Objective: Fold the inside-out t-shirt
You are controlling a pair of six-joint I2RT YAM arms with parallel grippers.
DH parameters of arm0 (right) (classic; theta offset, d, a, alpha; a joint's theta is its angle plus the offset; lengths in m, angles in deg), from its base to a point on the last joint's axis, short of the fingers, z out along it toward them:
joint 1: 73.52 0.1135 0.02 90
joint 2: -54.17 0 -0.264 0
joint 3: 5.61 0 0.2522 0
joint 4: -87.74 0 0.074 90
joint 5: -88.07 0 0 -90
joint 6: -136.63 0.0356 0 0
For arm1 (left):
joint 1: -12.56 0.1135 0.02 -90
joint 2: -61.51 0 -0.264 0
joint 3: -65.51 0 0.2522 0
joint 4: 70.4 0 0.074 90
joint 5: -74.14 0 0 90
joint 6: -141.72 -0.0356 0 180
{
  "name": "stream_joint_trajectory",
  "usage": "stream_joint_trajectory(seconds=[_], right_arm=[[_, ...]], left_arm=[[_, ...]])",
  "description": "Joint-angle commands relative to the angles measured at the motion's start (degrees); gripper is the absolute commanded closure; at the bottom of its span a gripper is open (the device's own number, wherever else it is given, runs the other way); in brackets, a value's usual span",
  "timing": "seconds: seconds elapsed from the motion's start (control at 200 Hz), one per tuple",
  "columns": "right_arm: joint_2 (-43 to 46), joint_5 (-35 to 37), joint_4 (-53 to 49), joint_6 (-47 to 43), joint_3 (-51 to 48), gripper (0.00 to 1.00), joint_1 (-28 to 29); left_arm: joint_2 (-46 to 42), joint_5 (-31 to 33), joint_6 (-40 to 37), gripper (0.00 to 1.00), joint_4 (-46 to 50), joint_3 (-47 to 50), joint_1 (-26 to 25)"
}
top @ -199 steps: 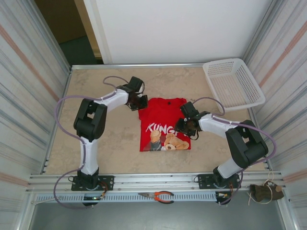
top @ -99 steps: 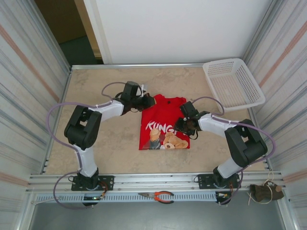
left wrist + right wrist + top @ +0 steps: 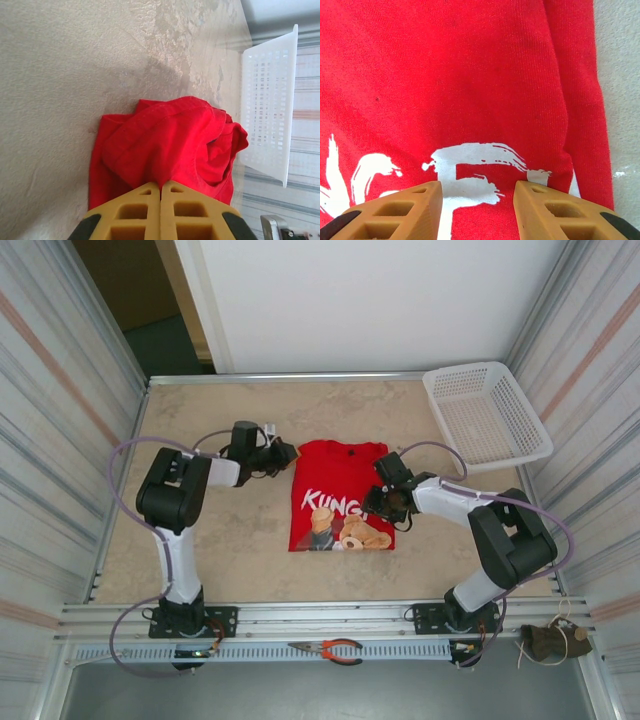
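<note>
Red cloth t-shirt [image 3: 340, 495] lies flat mid-table [image 3: 220, 540], bear print up. It is probably light and limp, and best pinched at a hem or sleeve edge. Left gripper [image 3: 161, 187] is closed beside its rumpled far-left corner; any pinched cloth is hidden. Right gripper [image 3: 477, 186] is spread over the lettering.

t-shirt [image 3: 340, 475]: table [image 3: 220, 540] centre | basket [image 3: 486, 412]: far right corner | pliers [image 3: 330, 648]: near rail [image 3: 430, 652]
</note>
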Motion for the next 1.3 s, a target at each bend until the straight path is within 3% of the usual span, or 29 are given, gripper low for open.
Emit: stream_joint_trajectory(seconds=[0.0, 0.055, 0.281, 0.406, 0.561, 0.772, 0.977, 1.137, 1.298], right_arm=[[-3.28, 2.44, -4.02, 1.18, -1.11, 0.58, 0.15], [-3.33, 2.37, -4.0, 1.11, -1.07, 0.58, 0.19], [-3.5, 1.86, -4.03, 0.86, -0.89, 0.58, 0.23], [-3.09, 1.59, -3.83, 0.39, -0.98, 0.58, 0.41], [-3.66, 1.51, -3.72, 0.29, -0.98, 0.58, 0.5], [-3.2, 2.12, -4.17, 0.48, -1.19, 0.58, 1.11], [-2.19, 1.91, -4.56, 0.76, -0.78, 0.58, 1.38], [2.04, 0.87, -7.63, -1.45, 2.06, 0.58, 0.54], [9.34, -1.14, -10.72, -2.53, 4.38, 0.57, -0.12]], left_arm=[[1.23, -0.05, -1.97, 0.73, 1.02, -0.59, 0.76], [0.58, 0.05, -2.36, 0.6, 1.43, -0.85, 1.16], [-10.83, 1.03, -7.75, 0.48, 10.95, -3.75, 1.36], [-14.15, 1.0, -7.18, 0.46, 11.65, -4.41, -2.75], [-8.59, 0.23, -3.12, 0.46, 6.47, -5.54, -6.02], [0.03, 2.6, -4.48, 0.46, 7.12, -8.78, -3.15], [2.3, 3.83, -6.66, 0.46, 7.29, -8.59, -0.75], [-3.26, 0.43, -6.87, 0.46, 7.62, -9.41, -0.56], [-15.77, -1.94, -7.57, 0.46, 14.6, -6.38, -3.03]])
